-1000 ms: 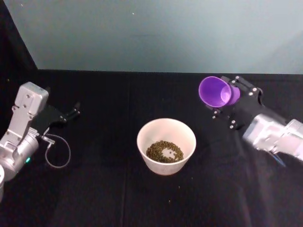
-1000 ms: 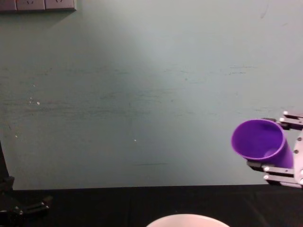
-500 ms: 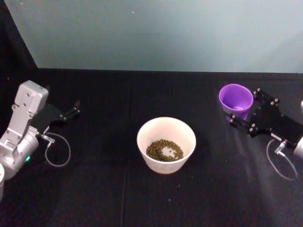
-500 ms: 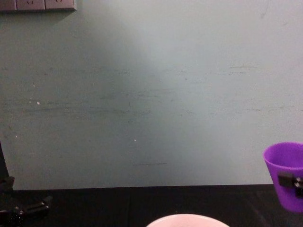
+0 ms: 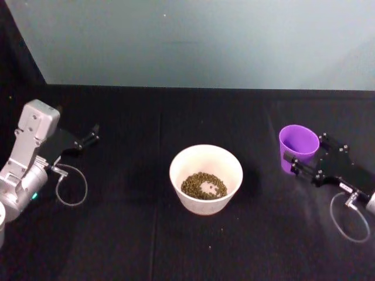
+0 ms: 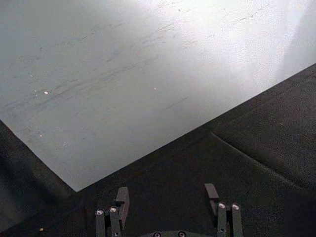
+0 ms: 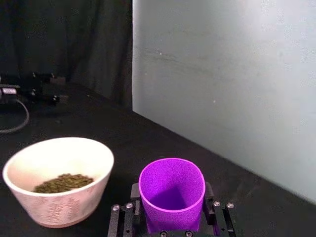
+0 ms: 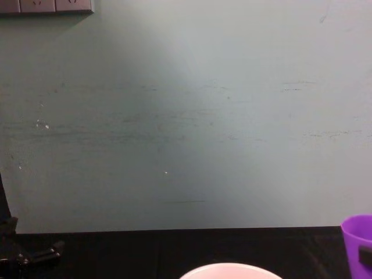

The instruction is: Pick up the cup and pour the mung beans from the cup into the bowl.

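The cup (image 5: 299, 147) stands upright, bright purple, smooth and tapered.

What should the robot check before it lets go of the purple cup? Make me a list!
1. Cup upright, mouth up: ok.
2. Cup empty, as the right wrist view shows it: ok.
3. Mung beans in the bowl: ok; a few stray grains seem to lie on the cloth.
4. Cup resting on the black tabletop: cannot tell, its base is hidden.
5. Right end effector clamped on the cup: ok.
6. Left end effector off to the left, open, away from the bowl: ok.
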Robot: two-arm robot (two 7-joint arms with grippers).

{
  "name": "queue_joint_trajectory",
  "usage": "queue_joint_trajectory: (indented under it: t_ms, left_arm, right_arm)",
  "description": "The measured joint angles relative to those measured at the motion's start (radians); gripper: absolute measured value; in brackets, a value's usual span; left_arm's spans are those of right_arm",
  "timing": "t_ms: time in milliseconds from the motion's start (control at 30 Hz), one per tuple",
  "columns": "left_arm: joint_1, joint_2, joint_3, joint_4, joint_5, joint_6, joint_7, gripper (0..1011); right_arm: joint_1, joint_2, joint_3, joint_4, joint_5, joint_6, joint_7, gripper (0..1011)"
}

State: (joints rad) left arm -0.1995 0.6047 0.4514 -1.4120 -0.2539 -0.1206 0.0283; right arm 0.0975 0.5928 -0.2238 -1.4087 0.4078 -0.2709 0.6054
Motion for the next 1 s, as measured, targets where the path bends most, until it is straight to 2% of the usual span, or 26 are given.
queue_joint_trajectory:
  t_ms: [67,100,200,433,1000]
  left_arm:
    - [0.000,0.000,0.000,0.000,0.000,0.000,0.000,1000]
    - [0.000,0.000,0.000,0.000,0.000,0.000,0.000,1000]
    - [0.000,0.000,0.000,0.000,0.000,0.000,0.000,1000]
    - [0.000,0.000,0.000,0.000,0.000,0.000,0.000,1000]
    - [0.000,0.000,0.000,0.000,0.000,0.000,0.000,1000]
  right_arm:
    - [0.000,-0.008,0.001,0.020,0.041,0.017,0.028,726]
    - [0.000,-0.008,0.001,0.020,0.041,0.017,0.028,726]
    - [0.001,-0.013,0.002,0.042,0.088,0.047,0.054,726]
    - [0.003,-0.014,-0.005,0.070,0.129,0.079,0.069,724]
    - [0.022,-0.008,-0.040,0.102,0.126,0.057,0.093,726]
